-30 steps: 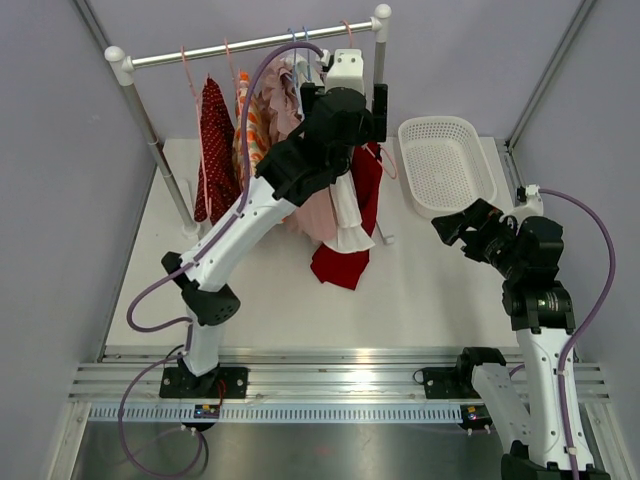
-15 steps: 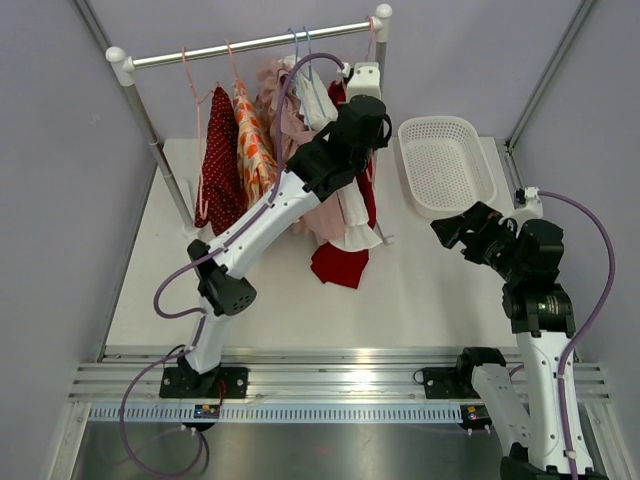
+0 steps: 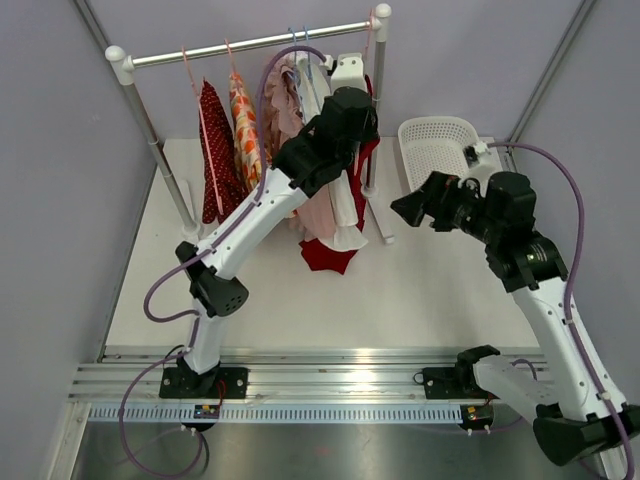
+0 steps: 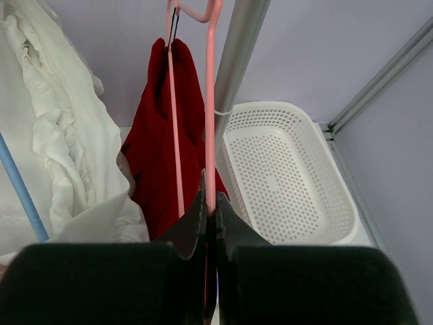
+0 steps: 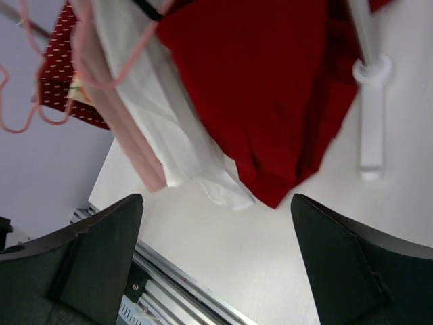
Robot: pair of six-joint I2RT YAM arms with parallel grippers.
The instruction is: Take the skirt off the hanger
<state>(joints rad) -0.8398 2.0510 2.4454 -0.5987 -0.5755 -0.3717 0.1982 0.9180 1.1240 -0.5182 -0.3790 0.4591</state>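
Observation:
A red skirt (image 3: 328, 256) hangs from a pink hanger (image 4: 210, 135) at the right end of the clothes rail (image 3: 250, 44). High by the rail, my left gripper (image 3: 347, 106) is shut on the hanger's pink wire, which runs straight between its fingertips in the left wrist view (image 4: 210, 198). The skirt (image 4: 152, 156) hangs just beyond them. My right gripper (image 3: 400, 211) hovers right of the skirt, well above the table, and is open. In the right wrist view its fingers (image 5: 101, 250) frame bare table, with the skirt's hem (image 5: 270, 95) above them.
A white perforated basket (image 3: 442, 140) sits at the back right. The rack's right post (image 3: 378, 130) stands between skirt and basket. White (image 3: 347, 215), pink, orange (image 3: 243, 125) and red dotted (image 3: 213, 150) garments hang left of the skirt.
My left gripper has shut on the pink hanger. My right arm has swung left from beside the basket toward the skirt.

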